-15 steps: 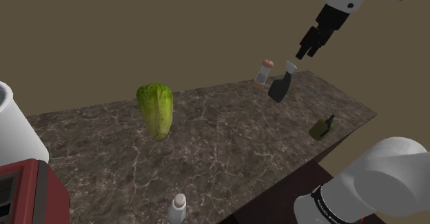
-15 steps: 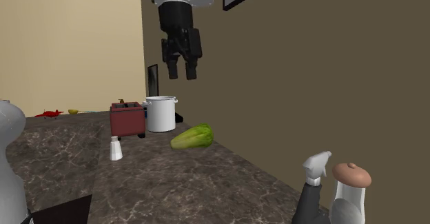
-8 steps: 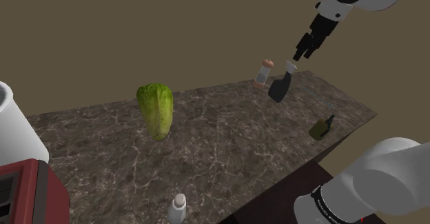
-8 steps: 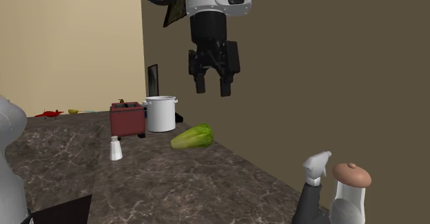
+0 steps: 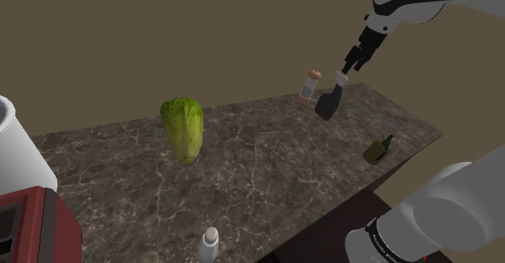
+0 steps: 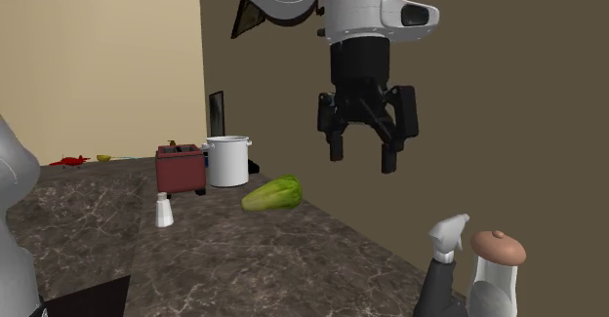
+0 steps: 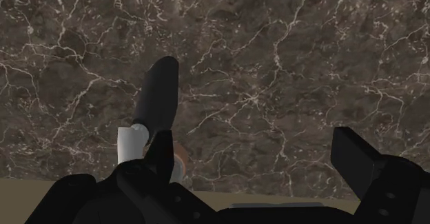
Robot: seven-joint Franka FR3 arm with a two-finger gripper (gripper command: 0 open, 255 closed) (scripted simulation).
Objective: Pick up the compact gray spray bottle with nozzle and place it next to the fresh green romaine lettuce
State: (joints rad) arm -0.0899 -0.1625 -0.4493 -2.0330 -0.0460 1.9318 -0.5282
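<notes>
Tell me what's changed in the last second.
The open pincer swung toward the second exterior view's right and came lower, nearing the spray bottle. It has taken hold of nothing. The spray bottle and the lettuce stayed where they were.

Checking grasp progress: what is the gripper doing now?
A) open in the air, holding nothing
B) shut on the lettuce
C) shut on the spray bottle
A: the gripper has its fingers apart above the spray bottle, which stands free on the counter.
</notes>
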